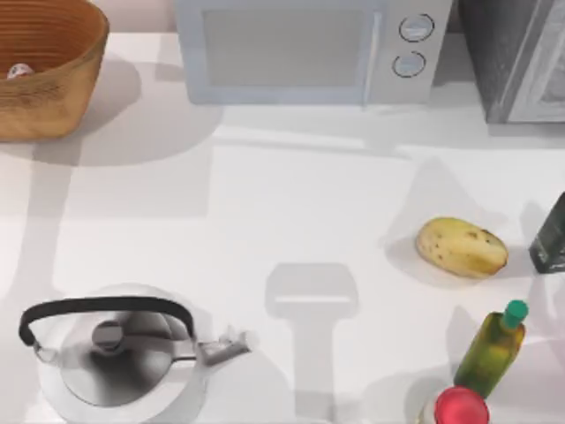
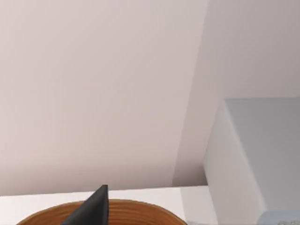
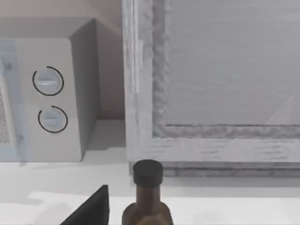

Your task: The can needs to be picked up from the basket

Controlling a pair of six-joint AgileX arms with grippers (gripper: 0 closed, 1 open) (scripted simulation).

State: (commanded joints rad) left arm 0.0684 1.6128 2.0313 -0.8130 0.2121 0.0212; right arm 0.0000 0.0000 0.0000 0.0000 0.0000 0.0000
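The basket [image 1: 53, 97], round woven wicker with a ribbed orange-brown inside, stands at the table's far left corner. A small pale round thing, the can [image 1: 18, 71], lies inside it near the left edge of the top view. In the left wrist view a dark tip of my left gripper [image 2: 93, 211] hangs above the basket's rim [image 2: 136, 208], with the wall behind. A dark tip of my right gripper [image 3: 91, 208] shows in the right wrist view beside a dark-capped bottle [image 3: 147, 197].
A microwave [image 1: 300, 49] stands at the back, a grey cabinet [image 1: 516, 57] at the back right. A kettle [image 1: 115, 353] sits front left. At the right are a potato [image 1: 461, 247], a yellow-green bottle [image 1: 493, 349], a red-capped bottle [image 1: 461, 408] and a dark bottle [image 1: 552, 234].
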